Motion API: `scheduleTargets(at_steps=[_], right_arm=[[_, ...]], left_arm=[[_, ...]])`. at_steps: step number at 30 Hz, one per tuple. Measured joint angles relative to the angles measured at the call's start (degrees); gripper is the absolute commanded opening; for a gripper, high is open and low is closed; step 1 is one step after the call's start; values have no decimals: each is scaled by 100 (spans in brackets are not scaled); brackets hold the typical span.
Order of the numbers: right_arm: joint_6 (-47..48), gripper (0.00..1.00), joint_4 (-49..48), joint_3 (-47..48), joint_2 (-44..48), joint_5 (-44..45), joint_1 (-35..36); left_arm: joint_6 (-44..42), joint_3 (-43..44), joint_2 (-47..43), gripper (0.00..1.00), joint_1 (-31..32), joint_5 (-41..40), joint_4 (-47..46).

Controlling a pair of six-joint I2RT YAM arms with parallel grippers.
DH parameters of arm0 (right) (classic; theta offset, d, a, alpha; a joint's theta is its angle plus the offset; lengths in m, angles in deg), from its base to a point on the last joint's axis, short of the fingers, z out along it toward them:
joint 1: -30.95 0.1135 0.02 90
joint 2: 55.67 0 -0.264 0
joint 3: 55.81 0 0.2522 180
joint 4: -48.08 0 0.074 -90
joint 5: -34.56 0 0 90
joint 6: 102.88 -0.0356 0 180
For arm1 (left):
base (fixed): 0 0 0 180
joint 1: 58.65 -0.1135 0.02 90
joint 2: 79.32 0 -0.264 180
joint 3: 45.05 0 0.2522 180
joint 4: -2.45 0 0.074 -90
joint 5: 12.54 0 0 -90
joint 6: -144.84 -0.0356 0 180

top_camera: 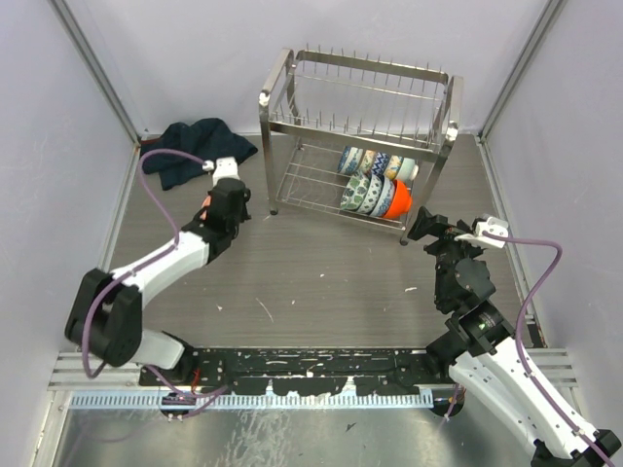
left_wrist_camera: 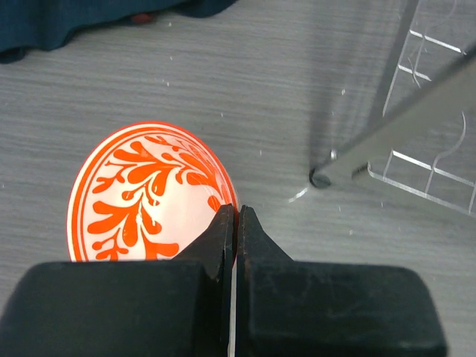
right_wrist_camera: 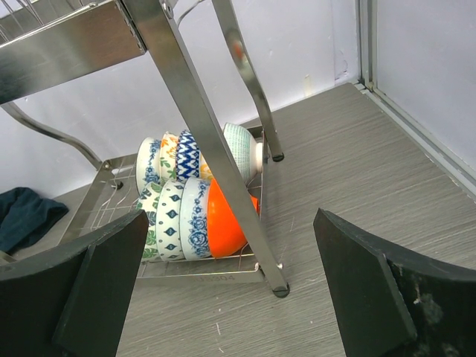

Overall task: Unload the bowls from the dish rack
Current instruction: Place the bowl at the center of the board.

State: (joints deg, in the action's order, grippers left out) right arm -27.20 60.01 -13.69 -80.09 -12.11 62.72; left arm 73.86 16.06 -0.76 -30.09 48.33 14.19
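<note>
**Q:** What's each pincer doing, left to right?

**A:** Far left, a dark blue cloth [top_camera: 200,146] is bunched up in the back corner of the table [top_camera: 321,282]. Just in front of it my left pincer [left_wrist_camera: 234,223] is squeezed tight on the rim of an orange-and-white bowl [left_wrist_camera: 149,193] with a leafy pattern inside. That bowl is outside the rack [top_camera: 265,117], off its left end, near the front left foot. I can't tell whether it's touching the table.

**Q:** And the other bowls?

**A:** The bowls [top_camera: 375,185] are on the rack's lower shelf, toward the right end, standing on edge in two packed rows. Most are blue-and-white patterned. The front row ends in a plain orange one [right_wrist_camera: 227,219], and there's a pale green one [right_wrist_camera: 239,149] at the right of the back row. The top shelf is just prongs.

**Q:** Right side?

**A:** My right pincer [top_camera: 428,226] is spread wide with nothing in it. It's well above the table by the rack's front right leg, pointed at those rows and not touching anything.
</note>
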Motion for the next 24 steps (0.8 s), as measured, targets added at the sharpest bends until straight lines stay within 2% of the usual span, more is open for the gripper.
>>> scheduleTargets(at_steps=[11,17,24], right_arm=[[0,100,-31,2,9,-2,0],[0,100,-33,2,52,0,0],[2,100,-31,2,-4,0,0]], left_arm=[[-234,1895,1773,0,-621,330,68],[-286,2538,2527,0,-791,417,151],[-332,2761,3060,0,-946,553,332]])
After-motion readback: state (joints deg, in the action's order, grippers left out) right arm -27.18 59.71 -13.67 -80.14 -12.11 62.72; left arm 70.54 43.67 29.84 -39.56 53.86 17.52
